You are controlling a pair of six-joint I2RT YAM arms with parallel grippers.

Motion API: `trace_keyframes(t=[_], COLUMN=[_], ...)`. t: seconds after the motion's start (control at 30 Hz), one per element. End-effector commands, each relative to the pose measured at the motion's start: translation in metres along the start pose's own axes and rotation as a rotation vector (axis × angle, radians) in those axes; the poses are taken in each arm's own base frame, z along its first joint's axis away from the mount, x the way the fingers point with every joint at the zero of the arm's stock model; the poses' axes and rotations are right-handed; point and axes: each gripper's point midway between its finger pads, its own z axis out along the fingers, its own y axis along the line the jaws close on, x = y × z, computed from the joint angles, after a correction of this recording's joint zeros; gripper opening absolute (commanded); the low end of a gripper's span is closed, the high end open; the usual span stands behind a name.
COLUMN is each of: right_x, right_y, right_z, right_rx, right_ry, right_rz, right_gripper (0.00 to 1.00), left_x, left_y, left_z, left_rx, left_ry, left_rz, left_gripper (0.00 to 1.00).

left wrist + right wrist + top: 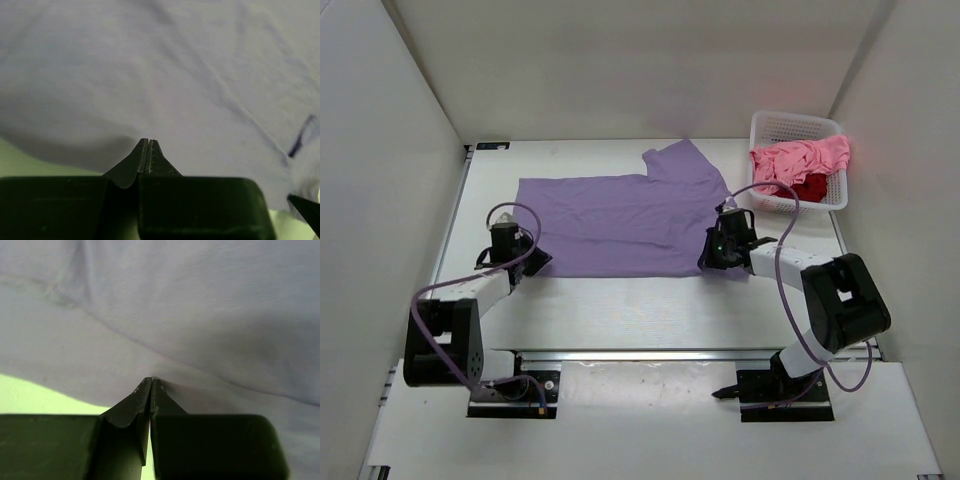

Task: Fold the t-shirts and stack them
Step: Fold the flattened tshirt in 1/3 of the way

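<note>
Two robot arms crouch low over a white table [620,310], each bent sharply at the elbow with its forearm reaching in towards a lavender t-shirt [610,225] spread flat across the middle of the surface, one sleeve pointing towards the far wall. The left gripper [532,262] sits at the shirt's near-left corner, its fingers pressed together on the hem; seen from its wrist, the left gripper's tips [148,141] meet against the purple cloth. The right arm folds back over its base and stretches leftward, the right gripper [710,260] nipping the near-right corner, where the fabric puckers slightly at the closed tips [151,380]. At the far right corner, a white lattice basket [795,125] holds a crumpled pink t-shirt [800,158] draped over a dark red t-shirt [810,188].
</note>
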Motion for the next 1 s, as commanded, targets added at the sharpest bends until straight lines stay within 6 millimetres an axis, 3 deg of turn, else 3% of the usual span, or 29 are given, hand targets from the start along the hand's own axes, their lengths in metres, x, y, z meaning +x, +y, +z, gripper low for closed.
trace_keyframes(t=[0.0, 0.1, 0.13, 0.2, 0.37, 0.43, 0.53, 0.6, 0.67, 0.7, 0.73, 0.8, 0.83, 0.9, 0.93, 0.97], right_x=[-0.012, 0.013, 0.02, 0.038, 0.088, 0.101, 0.104, 0.09, 0.057, 0.032, 0.022, -0.022, -0.029, -0.066, -0.066, -0.087], right_y=[-0.015, -0.024, -0.028, -0.03, -0.034, -0.031, -0.022, -0.021, -0.015, -0.007, -0.002, 0.023, 0.028, 0.048, 0.047, 0.056], right_z=[-0.003, 0.0, -0.001, -0.003, -0.024, -0.031, -0.04, -0.043, -0.049, -0.054, -0.058, -0.069, -0.066, -0.064, -0.051, -0.052], right_rx=[0.022, 0.029, 0.033, 0.023, 0.016, 0.005, -0.02, -0.03, -0.056, -0.09, -0.113, -0.191, -0.201, -0.223, -0.204, -0.22], right_ry=[-0.035, 0.018, 0.024, 0.057, 0.112, 0.134, 0.132, 0.091, 0.038, -0.01, -0.023, -0.107, -0.107, -0.155, -0.127, -0.158], right_rz=[0.061, 0.089, 0.097, 0.128, 0.174, 0.173, 0.166, 0.152, 0.154, 0.153, 0.141, 0.105, 0.094, 0.023, 0.012, -0.012], right_gripper=[0.0, 0.0, 0.0, 0.0, 0.0, 0.0, 0.0, 0.0, 0.03, 0.04, 0.04, 0.03, 0.02, 0.0, 0.0, 0.0], left_x=[0.015, 0.039, 0.032, 0.042, 0.054, 0.061, 0.069, 0.068, 0.051, 0.034, 0.016, -0.017, -0.036, -0.065, -0.084, -0.101], left_y=[0.028, 0.048, 0.045, 0.06, 0.073, 0.077, 0.084, 0.079, 0.056, 0.037, 0.013, -0.017, -0.039, -0.067, -0.079, -0.085], left_z=[0.01, 0.006, 0.004, -0.006, -0.024, -0.031, -0.041, -0.04, -0.036, -0.033, -0.032, -0.03, -0.03, -0.028, -0.023, -0.016], left_rx=[-0.062, -0.086, -0.055, -0.094, -0.128, -0.159, -0.195, -0.177, -0.106, -0.064, -0.01, 0.025, 0.064, 0.11, 0.1, 0.074], left_ry=[0.086, 0.153, 0.125, 0.134, 0.167, 0.191, 0.215, 0.213, 0.183, 0.146, 0.107, 0.004, -0.07, -0.159, -0.208, -0.231], left_rz=[-0.118, -0.186, -0.185, -0.191, -0.142, -0.105, -0.051, -0.036, -0.048, -0.043, -0.035, -0.015, -0.006, 0.006, 0.019, 0.028], left_gripper=[0.0, 0.0, 0.0, 0.0, 0.0, 0.0, 0.0, 0.0, 0.0, 0.0, 0.0, 0.0, 0.0, 0.03, 0.03, 0.05])
